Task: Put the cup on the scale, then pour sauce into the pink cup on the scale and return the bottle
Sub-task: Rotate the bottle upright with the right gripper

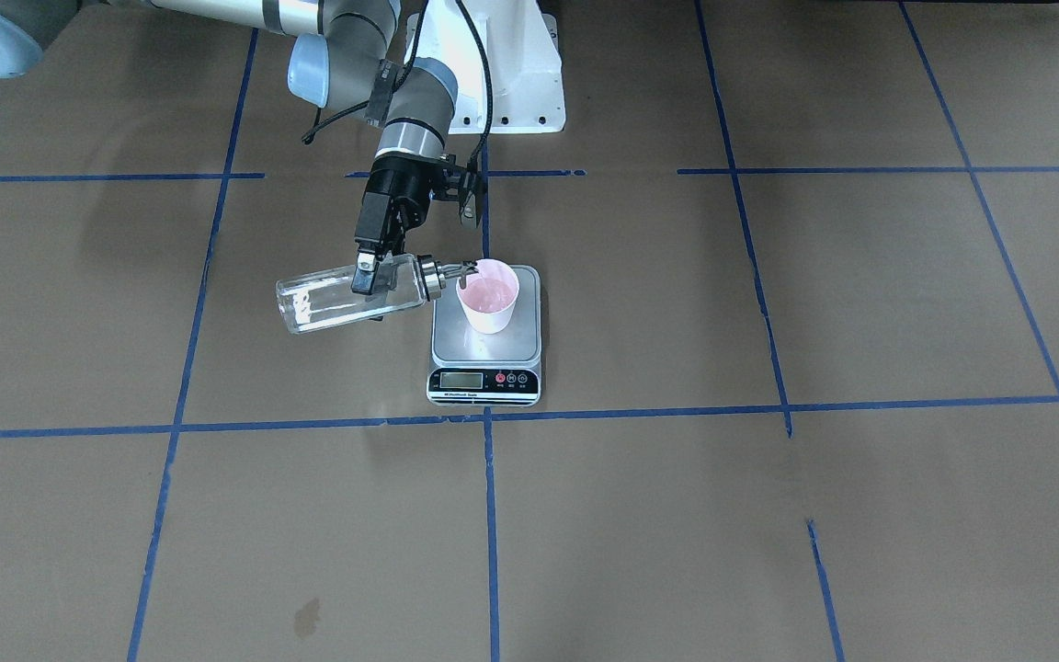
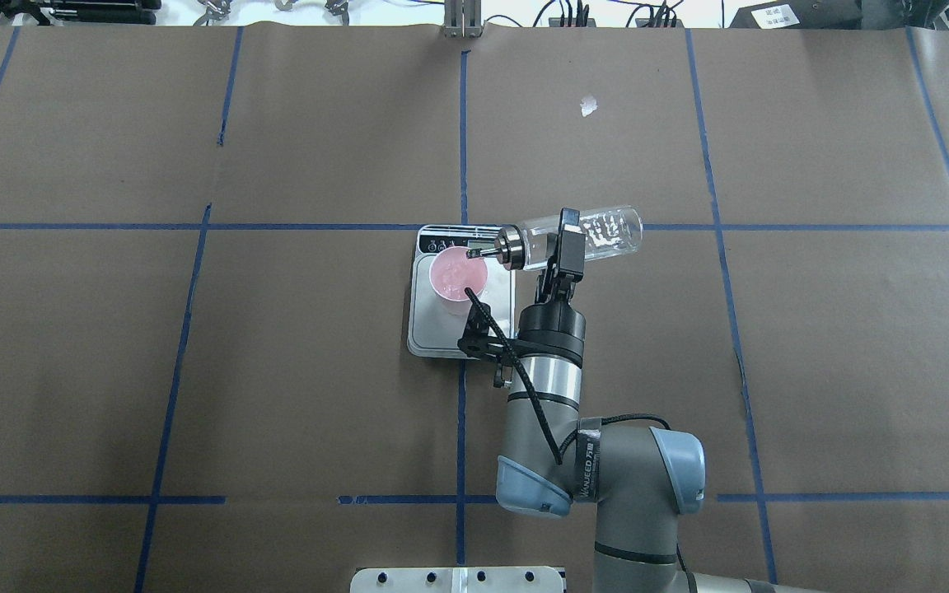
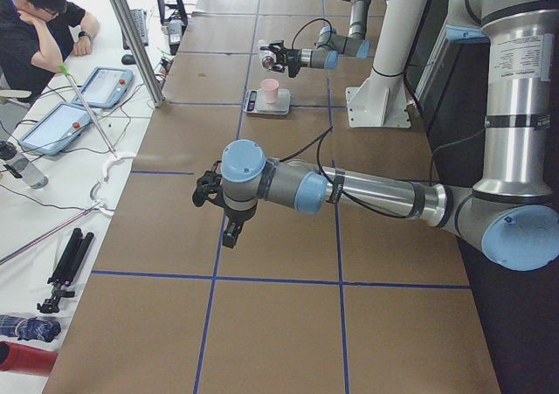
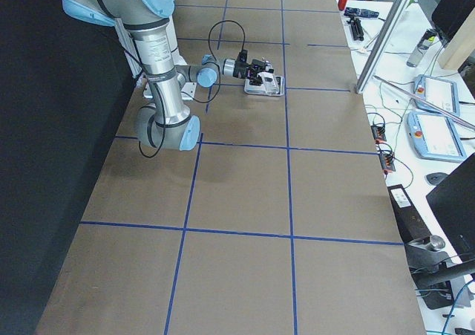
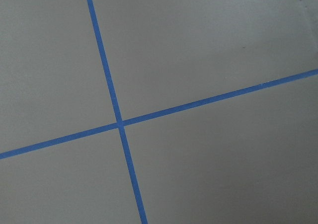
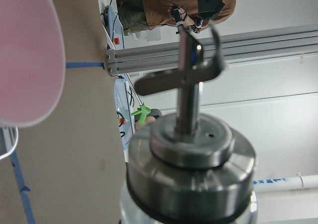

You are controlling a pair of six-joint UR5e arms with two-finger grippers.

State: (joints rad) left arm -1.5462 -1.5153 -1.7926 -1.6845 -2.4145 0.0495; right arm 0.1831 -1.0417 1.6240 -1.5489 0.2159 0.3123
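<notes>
Closest, seen from the table's left end, the left gripper [image 3: 229, 228] hangs over bare brown table [image 3: 175, 237], well apart from everything in the task. Its wrist camera shows only paper and blue tape lines [image 5: 118, 122], and I cannot tell if its fingers are released or clenched.

Further along the table, the right gripper [image 2: 567, 240] is clenched on the bottle [image 2: 606, 231], grasping it at the middle of the glass body. The bottle is lifted off the table and lies nearly horizontal, with the silver cap [image 2: 511, 246] a little higher than the base. Its thin spout [image 2: 479, 253] reaches over the rim of the cup [image 2: 458, 276]; I cannot say if it touches the rim.

The cup stands upright on the steel platform of the scale [image 2: 433, 329], toward the display end. The inside of the cup looks glossy, so some sauce [image 1: 485, 296] is probably in it. No stream can be made out at this size.

As I judge it, the first step is done, because the cup is on the scale. The pouring is in progress or close to its end. The glass shows mostly reflections, so the amount left in the bottle is not clear. What is left is to bring the bottle upright and return it to the table.
</notes>
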